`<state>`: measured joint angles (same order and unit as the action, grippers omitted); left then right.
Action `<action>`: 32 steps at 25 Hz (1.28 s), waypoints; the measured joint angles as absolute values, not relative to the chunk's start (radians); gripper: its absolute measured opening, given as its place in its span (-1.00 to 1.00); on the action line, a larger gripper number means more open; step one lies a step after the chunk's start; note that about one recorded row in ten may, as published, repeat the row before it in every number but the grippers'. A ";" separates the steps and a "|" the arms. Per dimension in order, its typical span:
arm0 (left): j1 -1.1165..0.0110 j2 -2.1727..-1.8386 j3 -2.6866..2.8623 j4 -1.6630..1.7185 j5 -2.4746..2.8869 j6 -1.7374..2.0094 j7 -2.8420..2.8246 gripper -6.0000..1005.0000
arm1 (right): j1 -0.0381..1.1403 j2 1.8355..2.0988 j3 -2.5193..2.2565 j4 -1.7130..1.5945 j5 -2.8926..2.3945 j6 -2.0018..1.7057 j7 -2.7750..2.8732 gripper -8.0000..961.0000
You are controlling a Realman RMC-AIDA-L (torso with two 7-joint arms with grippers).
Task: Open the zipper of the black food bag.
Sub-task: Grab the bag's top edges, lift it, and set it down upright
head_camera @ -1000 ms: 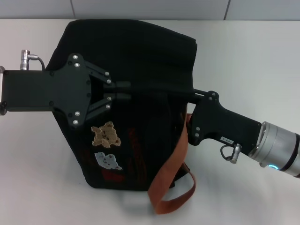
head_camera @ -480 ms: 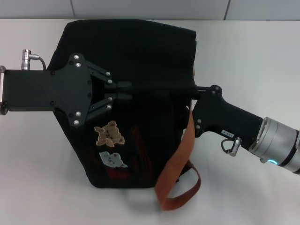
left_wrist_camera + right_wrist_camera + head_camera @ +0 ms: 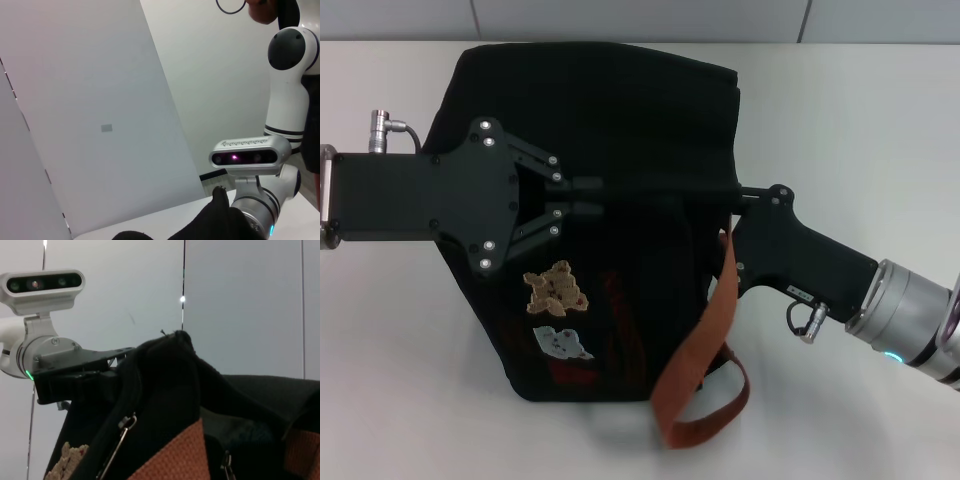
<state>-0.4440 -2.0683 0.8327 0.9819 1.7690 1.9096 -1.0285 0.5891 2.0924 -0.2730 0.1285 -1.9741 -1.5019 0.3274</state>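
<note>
Spread across the middle of the head view, on the white counter: the black food bag, bear patch towards the lower left, one orange-brown strap trailing off to the lower right. Reaching in from the left edge, the left gripper, pinched nearly closed on a raised fold of the bag's top fabric, probably to anchor the cloth and keep the track taut against a pull. Coming in from the lower right, the right gripper, tip buried at the bag's right edge at the same height; only slightly open, impossible to tell whether hold of anything. Running between the two as a dark ridge, apparently, the zipper; best seen in the right wrist view, lower left of centre, as a small silvery pull hanging from the black seam, a second pull lower right. Opposed placement judged deliberate: one side bracing, the other set to draw along the line. Track not visibly parted here, so opening judged not done yet.
</note>
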 joint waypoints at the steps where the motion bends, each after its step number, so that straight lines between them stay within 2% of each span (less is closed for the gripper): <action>1: -0.444 -2.068 0.833 0.981 1.770 1.908 -1.028 -0.81 | 0.584 2.092 -0.263 0.137 -1.974 -1.504 0.302 -0.69; 12: -0.445 -2.066 0.833 0.978 1.773 1.904 -1.027 -0.81 | 0.556 2.092 -0.211 0.172 -1.976 -1.531 0.176 -0.69; 23: -0.445 -2.068 0.832 0.979 1.771 1.906 -1.026 -0.81 | 0.555 2.092 -0.221 0.171 -1.984 -1.529 0.154 -0.99; 32: -0.433 -2.067 0.820 0.979 1.724 1.912 -1.030 -0.82 | 0.543 2.092 -0.218 0.166 -1.985 -1.523 0.152 -0.99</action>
<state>-0.4325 -2.0669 0.8195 0.9786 1.7243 1.9117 -1.0301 0.5431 2.0923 -0.2181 0.1657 -1.9849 -1.5232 0.1521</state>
